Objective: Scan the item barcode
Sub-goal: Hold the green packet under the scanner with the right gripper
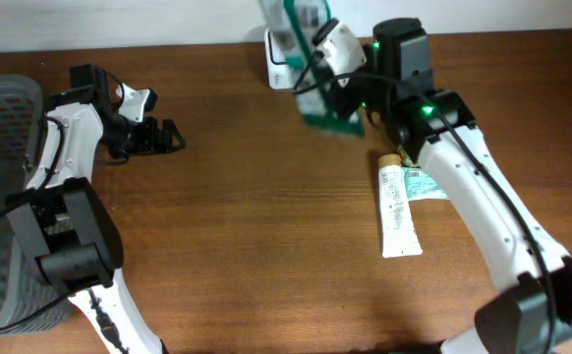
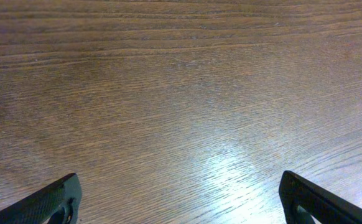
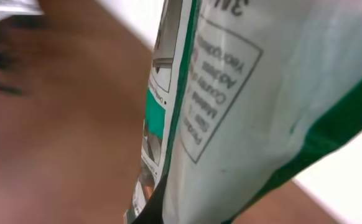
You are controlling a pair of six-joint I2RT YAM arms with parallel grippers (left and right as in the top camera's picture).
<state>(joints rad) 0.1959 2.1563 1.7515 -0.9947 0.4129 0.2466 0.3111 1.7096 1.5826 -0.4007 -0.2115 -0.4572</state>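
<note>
**Overhead view.** The right gripper (image 1: 327,87) is closed on a green-and-white pouch (image 1: 317,103). It holds the pouch clear of the table (image 1: 266,226) at the far edge, just beside a white unit (image 1: 278,54) that is probably the scanner. The pouch hangs near-upright, presumably to turn a printed face toward that unit. The pouch and the wrist housing mask the jaws themselves. A white tube (image 1: 399,211) lies flat near the right forearm, apart from the pouch. The left gripper (image 1: 166,138) sits well apart with its jaws spread, holding nothing. It is near a grey basket (image 1: 1,118) that the frame edge cuts off.

**Left wrist view.** Only bare wood shows, with two fingertips (image 2: 56,199) at the lower corners, wide apart. No item is within reach.

**Right wrist view.** The pouch fills the frame at close range. A boxed block of print is visible but only partly readable, and no barcode can be made out. The dark fingertips show at the bottom edge and the background is smeared.
</note>
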